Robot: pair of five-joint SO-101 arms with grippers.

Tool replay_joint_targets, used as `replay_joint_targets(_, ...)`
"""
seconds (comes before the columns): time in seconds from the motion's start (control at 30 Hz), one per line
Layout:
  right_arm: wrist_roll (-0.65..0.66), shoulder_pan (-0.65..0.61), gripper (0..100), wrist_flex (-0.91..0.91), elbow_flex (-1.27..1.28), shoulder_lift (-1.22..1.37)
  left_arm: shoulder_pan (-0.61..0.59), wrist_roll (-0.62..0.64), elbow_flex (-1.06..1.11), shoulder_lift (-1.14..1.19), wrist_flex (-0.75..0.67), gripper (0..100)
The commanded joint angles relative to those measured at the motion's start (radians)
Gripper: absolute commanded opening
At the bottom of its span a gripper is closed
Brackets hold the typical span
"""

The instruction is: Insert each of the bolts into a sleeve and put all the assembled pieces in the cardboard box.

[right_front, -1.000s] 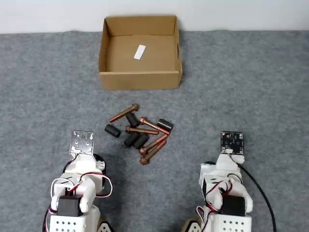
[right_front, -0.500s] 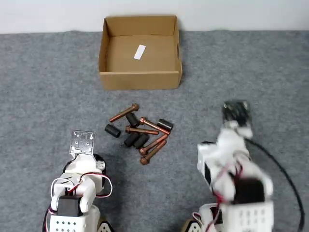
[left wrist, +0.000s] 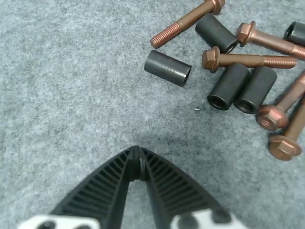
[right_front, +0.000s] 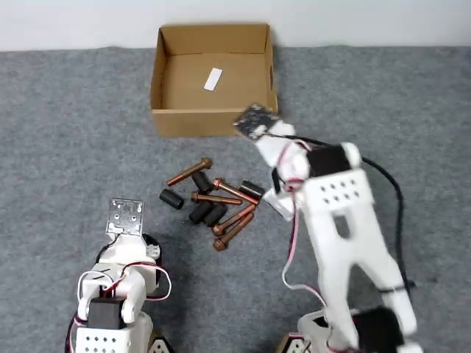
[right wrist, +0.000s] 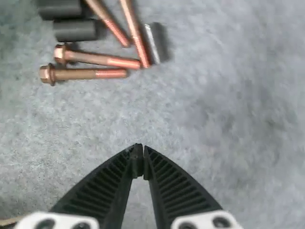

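Several copper bolts (right_front: 217, 198) and black sleeves (right_front: 200, 213) lie in a loose pile mid-table, none of them assembled. The cardboard box (right_front: 213, 121) stands open behind the pile. My right gripper (right wrist: 138, 149) is shut and holds nothing. It hangs over bare carpet just to the right of the pile (right_front: 274, 206), short of two parallel bolts (right wrist: 88, 58) and a sleeve (right wrist: 155, 36). My left gripper (left wrist: 139, 152) is also shut and holds nothing, low over the carpet at the near left. The closest sleeve (left wrist: 167, 68) lies a little beyond its tips.
A small white label (right_front: 213, 79) lies on the box floor. Grey carpet covers the table up to a pale wall behind the box. The left arm (right_front: 121, 279) sits folded at the near edge. The right arm's cable (right_front: 390, 191) loops on its right side.
The right arm has swung up from its folded rest at the near right and reached forward and left to the pile's right edge. The left arm and the parts have not moved.
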Motion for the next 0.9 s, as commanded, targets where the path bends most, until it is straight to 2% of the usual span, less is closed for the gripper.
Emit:
replay_joint_targets(0.0, 0.025, -0.056, 0.9, -0.001, -0.130, 0.131, 0.008, 0.008, -0.007, -0.003, 0.006, 1)
replay_joint_targets(0.1, 0.025, -0.096, 2.8, -0.001, -0.233, 0.288, 0.008, 0.008, -0.007, -0.003, 0.006, 1)
replay_joint_targets(0.33, 0.025, -0.107, 21.4, 0.077, -0.552, 0.631, 0.008, 0.008, -0.007, -0.003, 0.006, 1)
replay_joint_targets(0.67, 0.025, -0.116, 21.6, 0.252, -0.982, 0.963, 0.008, 0.008, -0.007, -0.003, 0.006, 1)
replay_joint_targets(0.87, 0.026, -0.119, 21.5, 0.265, -1.122, 1.090, 0.008, 0.008, -0.007, -0.003, 0.006, 1)
